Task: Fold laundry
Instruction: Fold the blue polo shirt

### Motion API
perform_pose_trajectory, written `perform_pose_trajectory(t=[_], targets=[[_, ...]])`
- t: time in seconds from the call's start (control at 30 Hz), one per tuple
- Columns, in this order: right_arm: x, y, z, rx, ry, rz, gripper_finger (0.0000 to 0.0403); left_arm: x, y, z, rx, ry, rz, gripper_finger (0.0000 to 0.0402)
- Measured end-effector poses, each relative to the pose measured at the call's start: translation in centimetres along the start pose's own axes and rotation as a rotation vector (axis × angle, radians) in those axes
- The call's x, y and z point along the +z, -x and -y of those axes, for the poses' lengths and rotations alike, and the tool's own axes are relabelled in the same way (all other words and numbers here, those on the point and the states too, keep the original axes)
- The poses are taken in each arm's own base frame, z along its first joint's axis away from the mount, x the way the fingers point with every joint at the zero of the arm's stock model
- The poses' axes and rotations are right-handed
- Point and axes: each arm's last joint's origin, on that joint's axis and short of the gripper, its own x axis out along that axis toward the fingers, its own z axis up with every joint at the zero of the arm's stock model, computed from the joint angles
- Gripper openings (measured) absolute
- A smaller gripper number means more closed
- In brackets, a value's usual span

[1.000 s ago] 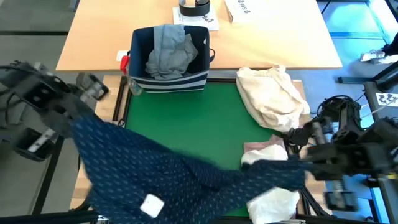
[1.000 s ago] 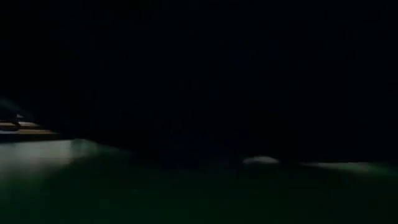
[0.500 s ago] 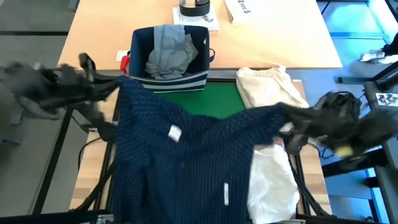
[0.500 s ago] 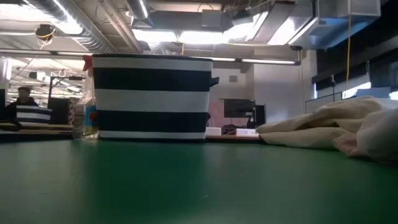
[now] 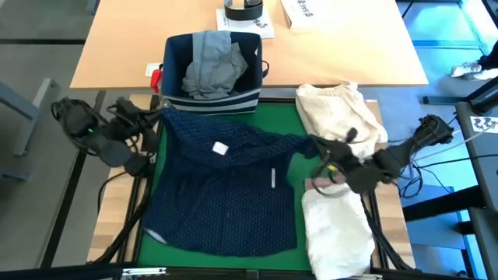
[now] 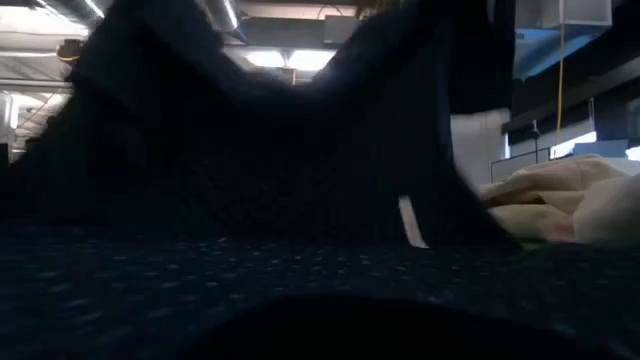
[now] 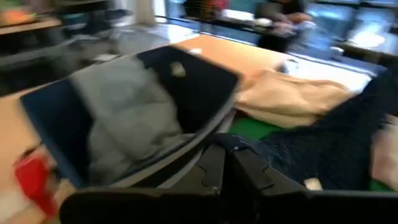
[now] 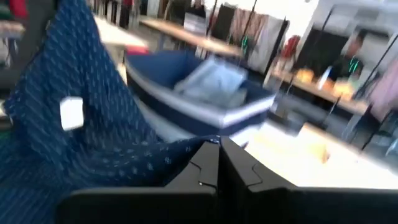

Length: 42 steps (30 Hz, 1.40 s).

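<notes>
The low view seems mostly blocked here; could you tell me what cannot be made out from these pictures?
- Low view: the navy dotted shirt fills most of the frame, hiding the striped bin and most of the green mat.
- High view: the pale pink top is mostly covered by the white shirt and the right gripper.
- High view: the white shirt's lower edge is cut off.
- Wrist views: motion blur hides fabric detail.

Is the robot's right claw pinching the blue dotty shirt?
Yes. In the right wrist view, the shut right gripper has a corner of the blue dotted shirt pinched between its fingertips.
</notes>
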Motion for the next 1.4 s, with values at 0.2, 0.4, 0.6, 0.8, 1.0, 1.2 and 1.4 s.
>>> perform_pose_trajectory(t=[0.2, 0.4, 0.6, 0.8, 1.0, 1.2, 1.4], targets=[[-5.7, -4.0, 0.2, 0.019, -0.077, -0.189, 0.0003, -6.5, -2.3, -0.8, 0.108, 0.046, -0.054, 0.0008], [-9.5, -7.2, 1.5, -0.028, -0.160, -0.346, 0.0003, -9.9, -3.6, -1.4, 0.195, 0.027, -0.049, 0.0009], [-10.9, -9.8, 3.8, -0.195, -0.330, -0.394, 0.0015, -11.2, -4.4, -2.1, 0.292, 0.006, -0.078, 0.0048], [-10.7, -11.9, 5.3, -0.028, -0.506, -0.535, 0.0096, -10.9, -4.4, -2.2, 0.248, 0.036, -0.338, 0.0111], [-7.4, -11.1, 3.7, 0.395, -0.621, -0.594, 0.0160, -9.1, -3.9, 0.0, -0.068, 0.133, -0.515, 0.0126], [-6.1, -8.6, -0.8, 0.605, -0.587, -0.514, 0.0172, -10.8, -5.0, 4.2, -0.360, 0.154, -0.614, 0.0126], [-9.6, -7.1, -7.5, 0.697, -0.425, -0.648, 0.0172, -17.7, -6.3, 8.9, -0.503, 0.132, -0.858, 0.0126]])
